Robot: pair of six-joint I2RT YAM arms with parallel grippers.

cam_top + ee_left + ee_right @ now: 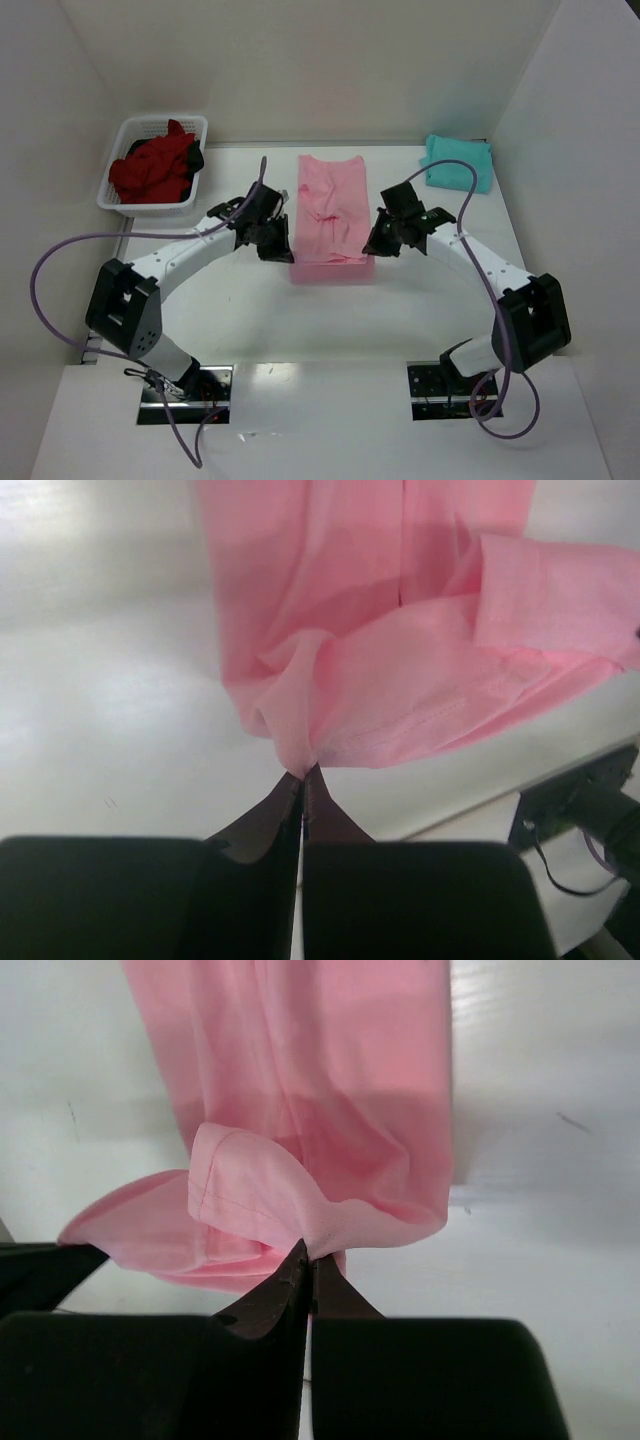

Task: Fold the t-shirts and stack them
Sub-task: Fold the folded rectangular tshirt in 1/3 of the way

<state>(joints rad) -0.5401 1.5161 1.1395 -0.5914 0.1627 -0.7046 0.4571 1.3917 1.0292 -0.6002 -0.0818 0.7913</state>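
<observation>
White tabletop (250, 310), boxed in by pale walls, is filling the overhead view in front of you. Your light pink cotton t-shirt (333, 200) is lying in the middle of it as a long narrow strip, running away from the arm bases, with its near end gathered between your two grippers. Your left gripper (277, 245) is sitting at the strip's near left corner, jaws pressed together on a pinch of pink fabric. The left wrist camera is showing the cloth bunching right at the tips. Your right gripper (383, 240) is mirroring it at the near right corner, also clamped tight on the pink cloth, with a stitched flap folding over just beside the tips. A folded teal cotton t-shirt (460, 162) is resting at the far right corner of the table, well apart from the pink one. A white plastic lattice basket (118, 185) is standing at the far left, holding crumpled dark red t-shirts (150, 172).
</observation>
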